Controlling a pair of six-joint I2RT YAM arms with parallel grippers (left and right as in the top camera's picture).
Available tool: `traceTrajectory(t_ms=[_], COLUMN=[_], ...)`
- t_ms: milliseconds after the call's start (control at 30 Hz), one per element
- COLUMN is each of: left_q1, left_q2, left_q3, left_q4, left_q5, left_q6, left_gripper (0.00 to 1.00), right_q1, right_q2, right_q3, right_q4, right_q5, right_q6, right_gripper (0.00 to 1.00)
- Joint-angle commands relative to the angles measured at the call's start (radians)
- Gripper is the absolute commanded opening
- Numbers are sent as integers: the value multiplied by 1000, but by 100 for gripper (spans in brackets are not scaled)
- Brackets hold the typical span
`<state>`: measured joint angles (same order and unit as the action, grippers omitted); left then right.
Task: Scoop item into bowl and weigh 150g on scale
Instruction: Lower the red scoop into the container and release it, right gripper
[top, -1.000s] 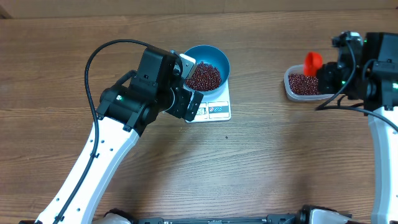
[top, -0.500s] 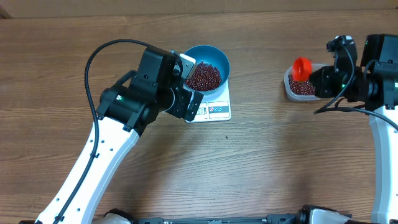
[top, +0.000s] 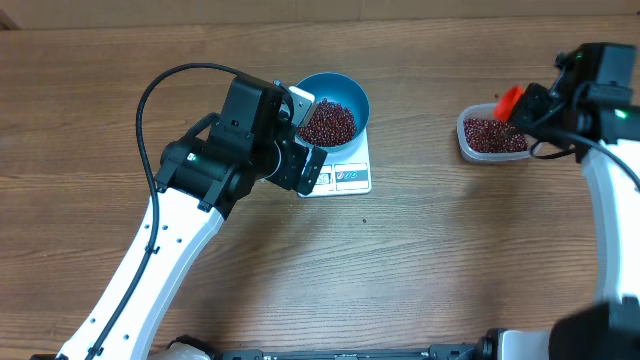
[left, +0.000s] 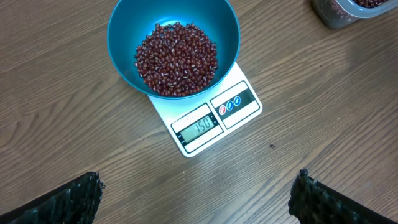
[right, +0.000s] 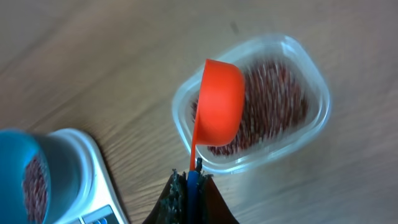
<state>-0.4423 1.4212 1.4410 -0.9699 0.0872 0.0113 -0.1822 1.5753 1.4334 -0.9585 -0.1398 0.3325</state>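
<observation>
Scale (left: 233, 102) display looks like 150 to me, so I reckon the weighing is basically done.

The beans (left: 176, 59) sit heaped in the blue bowl (left: 124, 37), which is on the far end of the scale. My left pincer (left: 196, 199) hovers over the left edge of the scale, jaws spread wide, holding nothing. Well off to the right of the scale, my right pincer (right: 191, 177) is clamped on the handle of the red scoop (right: 219, 102). The handle points straight away from the pincer and the cup is tipped on its side over the clear tub (right: 314, 93). Right arm is nearer the tub, so any scoop drop-off is its job.
</observation>
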Motion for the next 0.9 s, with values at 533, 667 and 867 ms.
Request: traceTrajectory(t_ms=[533, 667, 867], left_q1=[3, 3, 3], left_q2=[5, 5, 5], left_q3=[8, 8, 8], left_q4=[2, 2, 2], left_q5=[14, 14, 14], left_q6=[19, 19, 19], left_gripper=[100, 100, 100], right_q1=[-38, -38, -38], right_q2=[77, 77, 77], right_q3=[-21, -21, -21], right_q4=[-123, -150, -158], right_q5=[18, 58, 61], right_q6=[299, 291, 288], right_gripper=[32, 74, 100])
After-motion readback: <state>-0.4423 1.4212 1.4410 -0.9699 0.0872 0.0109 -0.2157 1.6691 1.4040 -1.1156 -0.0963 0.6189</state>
